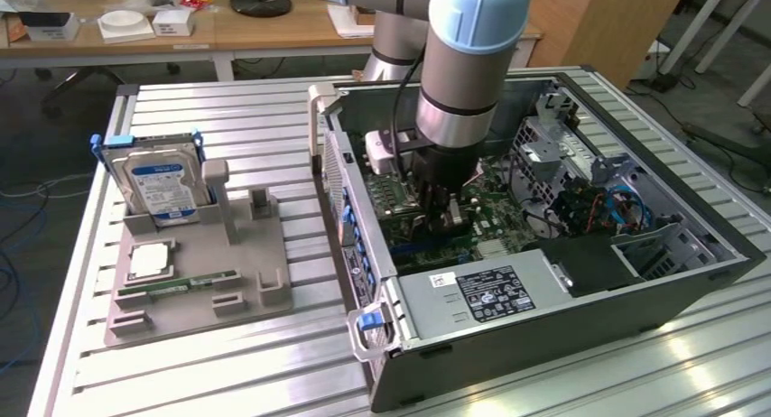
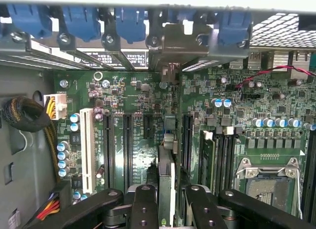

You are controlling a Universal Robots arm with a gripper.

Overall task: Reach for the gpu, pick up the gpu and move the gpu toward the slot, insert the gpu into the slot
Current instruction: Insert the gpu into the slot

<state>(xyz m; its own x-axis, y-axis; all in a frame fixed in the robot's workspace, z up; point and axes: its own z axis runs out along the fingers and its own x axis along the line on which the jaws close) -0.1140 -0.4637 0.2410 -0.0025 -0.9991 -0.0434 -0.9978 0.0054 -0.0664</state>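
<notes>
Arm tubes (image 1: 464,97): bare silver-grey metal cylinders, smooth, with a soft sheen.
Joint cap (image 1: 482,15): pale blue plastic housing, rounded, with a dark band where it meets the silver tube.
Cable (image 1: 404,101): one thin black lead running down alongside the silver tube.
Wrist box (image 1: 381,152): small white block fixed beside the arm's lower end.
Tool end (image 1: 443,178): black cylinder under the silver section, narrowing downward.
Gripper (image 2: 167,209): mostly matt black; in the wrist view, broad angled outer links and two upright inner bars.
Screws (image 2: 144,188): round, dark, recessed heads set along the bars and link pivots.
</notes>
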